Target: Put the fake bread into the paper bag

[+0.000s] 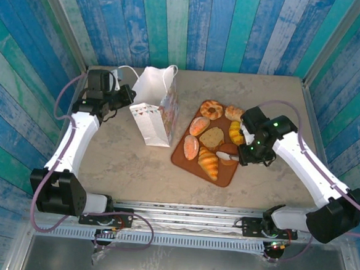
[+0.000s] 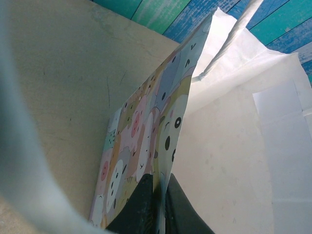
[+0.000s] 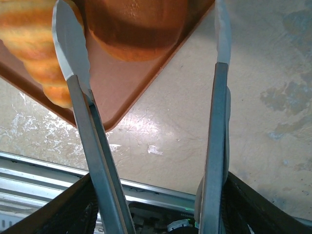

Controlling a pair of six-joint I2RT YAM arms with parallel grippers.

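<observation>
Two grips: upright paper bag's edge was pinched tight by left gripper; wide-spread tongs were held by right gripper, bun framed between tips.

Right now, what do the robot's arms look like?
Both the left arm and right arm have white tube-like links and black joints. Thin purple cables loop beside them. A green light glows on the right one. The left pincer is black.
</observation>
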